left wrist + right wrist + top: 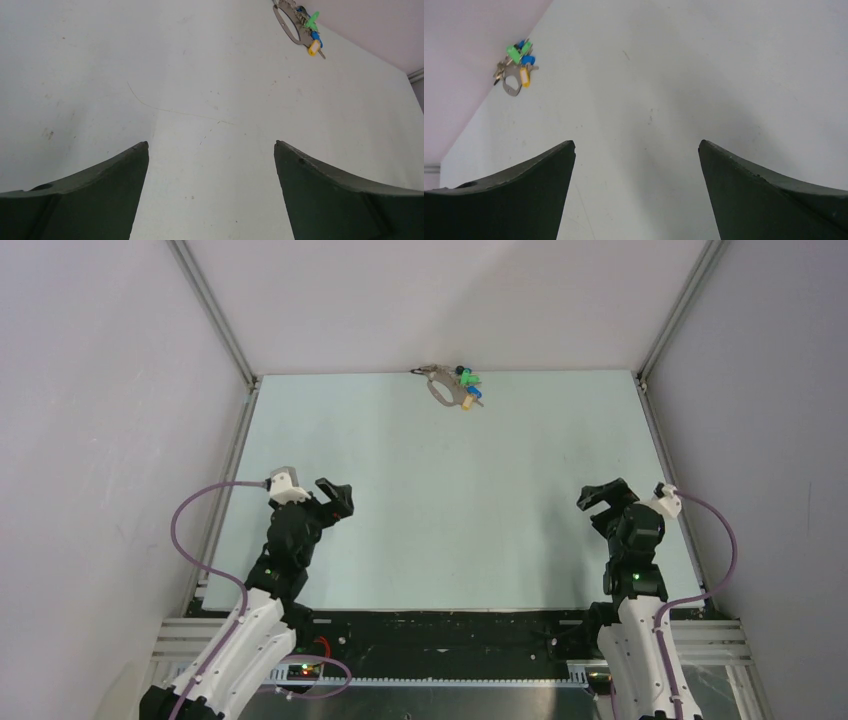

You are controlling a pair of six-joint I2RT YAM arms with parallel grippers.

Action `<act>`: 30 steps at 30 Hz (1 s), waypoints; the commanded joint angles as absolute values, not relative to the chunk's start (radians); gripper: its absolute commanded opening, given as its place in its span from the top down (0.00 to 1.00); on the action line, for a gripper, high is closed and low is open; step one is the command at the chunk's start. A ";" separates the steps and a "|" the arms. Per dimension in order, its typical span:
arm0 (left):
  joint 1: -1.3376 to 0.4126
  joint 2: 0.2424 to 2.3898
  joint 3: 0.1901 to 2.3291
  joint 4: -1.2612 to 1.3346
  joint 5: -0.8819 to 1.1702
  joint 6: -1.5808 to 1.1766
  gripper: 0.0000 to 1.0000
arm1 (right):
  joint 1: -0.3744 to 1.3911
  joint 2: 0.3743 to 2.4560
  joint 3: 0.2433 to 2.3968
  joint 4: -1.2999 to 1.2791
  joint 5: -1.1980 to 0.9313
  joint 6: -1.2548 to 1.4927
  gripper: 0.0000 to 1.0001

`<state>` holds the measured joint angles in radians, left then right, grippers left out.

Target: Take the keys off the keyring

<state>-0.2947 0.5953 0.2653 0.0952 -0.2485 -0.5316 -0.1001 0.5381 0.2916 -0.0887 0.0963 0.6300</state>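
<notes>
The grey-beige oval keyring (440, 386) lies at the far edge of the table, against the back wall. The keys (467, 382) with green, blue and yellow heads are bunched on its right side. The ring shows in the left wrist view (286, 22) at top right with the keys (312, 31) beside it, and in the right wrist view (512, 84) at upper left with its keys (522, 61). My left gripper (336, 496) and right gripper (598, 496) are both open and empty, hovering near the front of the table, far from the ring.
The pale table (440, 500) is walled by white panels at the back and sides, with metal frame posts (215, 310) at the back corners. A faint scratch (175, 111) marks the surface.
</notes>
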 commanded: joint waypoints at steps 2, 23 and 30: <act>-0.302 0.570 0.251 0.132 -0.250 -0.522 0.02 | -0.128 0.549 0.293 -0.157 0.195 0.830 0.04; -0.303 0.632 0.251 0.168 -0.206 -0.530 0.02 | 0.258 1.154 0.522 0.488 0.040 0.854 0.09; -0.303 0.615 0.245 0.172 -0.207 -0.533 0.02 | 0.336 1.591 0.896 0.585 0.052 0.918 0.21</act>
